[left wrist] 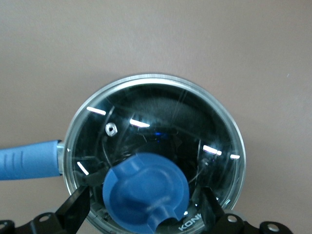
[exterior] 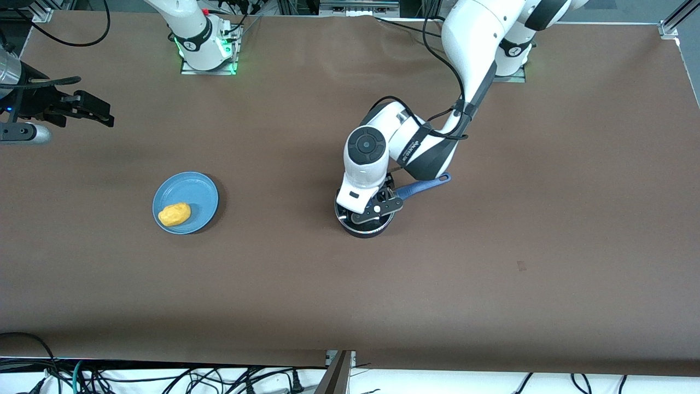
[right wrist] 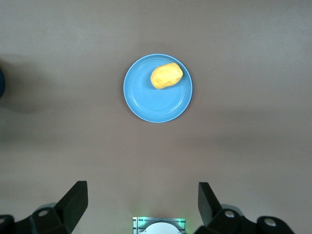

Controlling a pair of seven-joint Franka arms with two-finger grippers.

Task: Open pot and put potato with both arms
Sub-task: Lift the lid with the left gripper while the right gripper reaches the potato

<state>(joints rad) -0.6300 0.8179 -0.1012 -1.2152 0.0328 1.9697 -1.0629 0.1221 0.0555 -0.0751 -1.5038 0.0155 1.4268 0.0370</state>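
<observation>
The black pot (exterior: 365,225) stands mid-table with its blue handle (exterior: 422,187) pointing toward the left arm's end. Its clear glass lid (left wrist: 161,122) with a blue knob (left wrist: 145,195) is on it. My left gripper (exterior: 377,210) is low over the lid and open, with one finger (left wrist: 74,210) on each side of the knob, not closed on it. The yellow-orange potato (exterior: 174,214) lies on a blue plate (exterior: 191,189) toward the right arm's end. My right gripper (exterior: 101,112) is open and empty, held high over that end of the table; its wrist view shows the potato (right wrist: 166,75) on the plate (right wrist: 151,100).
The brown table (exterior: 492,262) holds only the pot and the plate. The left arm's forearm (exterior: 404,142) hangs over the pot's handle. The right arm's base (exterior: 205,46) stands at the table's back edge. Cables run along the front edge.
</observation>
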